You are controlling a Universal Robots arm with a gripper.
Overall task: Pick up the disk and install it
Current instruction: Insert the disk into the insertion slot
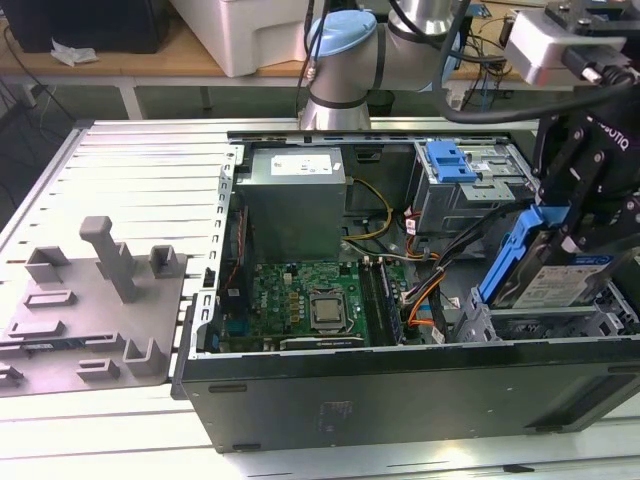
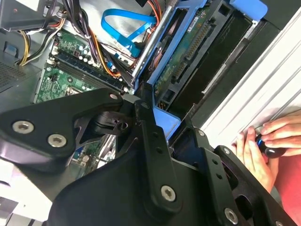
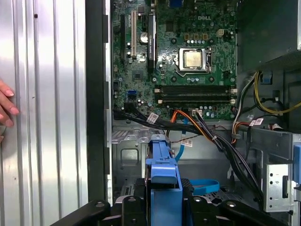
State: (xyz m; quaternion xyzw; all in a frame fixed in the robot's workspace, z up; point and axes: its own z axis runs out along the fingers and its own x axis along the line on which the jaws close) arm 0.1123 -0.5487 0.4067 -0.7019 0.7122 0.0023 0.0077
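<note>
Held tight and tipped

At the exterior view's right, the gripper (image 1: 578, 238) is pinching the disk (image 1: 553, 284). The disk hangs just under it, tipped, its long side slanting down to the grey bay (image 1: 545, 325) in the open computer case (image 1: 400, 400). In the second wrist view, the gripper (image 2: 164, 120) squeezes the blue end, and the disk (image 2: 181, 66) stretches away from it. In the first wrist view, the disk (image 3: 162, 162) pokes out between the black fingers (image 3: 138, 207), its blue edge pointing at the green board (image 3: 188, 47)
</note>
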